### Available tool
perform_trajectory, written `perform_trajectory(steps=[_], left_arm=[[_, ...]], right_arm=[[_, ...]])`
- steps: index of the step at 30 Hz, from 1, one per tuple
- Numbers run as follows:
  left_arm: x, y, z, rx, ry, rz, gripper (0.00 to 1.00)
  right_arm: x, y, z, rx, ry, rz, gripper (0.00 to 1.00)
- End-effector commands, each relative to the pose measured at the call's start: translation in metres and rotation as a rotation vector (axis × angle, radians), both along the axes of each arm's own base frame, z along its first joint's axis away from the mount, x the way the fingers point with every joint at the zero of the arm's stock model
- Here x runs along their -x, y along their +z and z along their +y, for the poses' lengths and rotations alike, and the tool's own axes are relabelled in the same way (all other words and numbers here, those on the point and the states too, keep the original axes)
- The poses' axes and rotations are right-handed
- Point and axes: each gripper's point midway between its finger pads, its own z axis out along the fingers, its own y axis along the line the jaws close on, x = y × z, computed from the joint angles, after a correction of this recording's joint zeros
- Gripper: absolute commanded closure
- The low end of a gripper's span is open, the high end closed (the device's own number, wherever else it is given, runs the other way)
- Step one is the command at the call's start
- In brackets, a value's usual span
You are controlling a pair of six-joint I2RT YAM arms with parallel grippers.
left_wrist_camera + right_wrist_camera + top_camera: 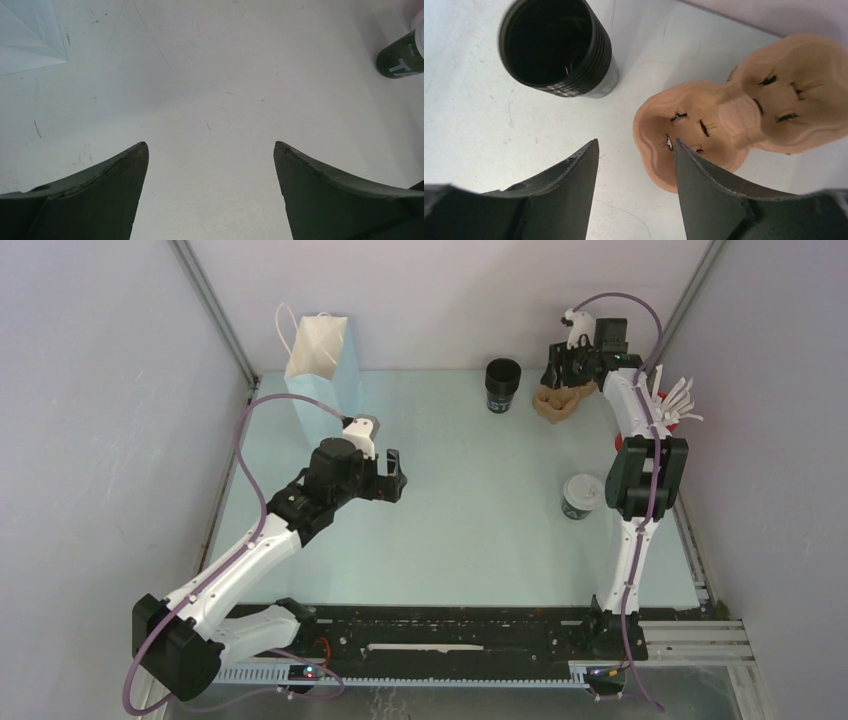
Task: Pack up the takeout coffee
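The takeout coffee point(582, 496), a black cup with a white domed lid, stands upright at the right of the table, and its side shows at the top right corner of the left wrist view point(402, 59). My left gripper point(394, 476) hovers open over bare table point(210, 143), left of centre, with nothing between its fingers. At the far right, my right gripper point(562, 375) is open point(636, 141). Its right finger point(704, 185) sits over the near rim of a tan cardboard cup carrier point(749, 110), and the left finger is outside it, so nothing is clamped.
A pale blue paper bag point(318, 360) with white handles stands at the back left; its corner shows in the left wrist view point(30, 35). A lidless black cup point(503, 385) point(556, 47) stands left of the carrier point(556, 405). White sticks point(675, 400) fan out at the right wall.
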Motion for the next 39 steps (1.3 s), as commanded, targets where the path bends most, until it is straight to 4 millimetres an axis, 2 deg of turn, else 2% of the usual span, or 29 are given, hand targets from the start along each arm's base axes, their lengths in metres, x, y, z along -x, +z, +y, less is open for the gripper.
perform_trajectory(steps=[1, 8, 11, 14, 17, 23, 25, 29, 39], left_arm=[[-0.005, 0.028, -0.005, 0.058, -0.003, -0.065, 0.00], [-0.006, 0.026, -0.004, 0.054, -0.002, -0.062, 0.00], [-0.006, 0.026, -0.005, 0.053, -0.004, -0.061, 0.00], [-0.006, 0.024, -0.005, 0.052, -0.003, -0.057, 0.00], [-0.007, 0.025, -0.006, 0.054, -0.005, -0.058, 0.00], [-0.006, 0.024, -0.006, 0.055, -0.008, -0.056, 0.00], [-0.006, 0.024, -0.006, 0.055, -0.007, -0.056, 0.00], [-0.006, 0.023, -0.006, 0.054, -0.008, -0.055, 0.00], [-0.007, 0.023, -0.006, 0.055, -0.009, -0.054, 0.00]], right_arm=[[0.001, -0.033, 0.003, 0.000, 0.084, 0.069, 0.32], [0.001, -0.065, -0.001, -0.024, 0.126, 0.148, 0.30], [0.000, -0.073, -0.004, -0.029, 0.124, 0.159, 0.30], [0.001, -0.072, -0.004, -0.069, 0.135, 0.164, 0.33], [0.005, -0.073, -0.002, -0.103, 0.153, 0.177, 0.39], [0.008, -0.071, -0.002, -0.151, 0.168, 0.185, 0.57], [0.008, -0.071, -0.001, -0.149, 0.174, 0.184, 0.59], [0.006, -0.072, -0.005, -0.121, 0.163, 0.180, 0.45], [0.006, -0.080, 0.001, -0.130, 0.183, 0.217, 0.47]])
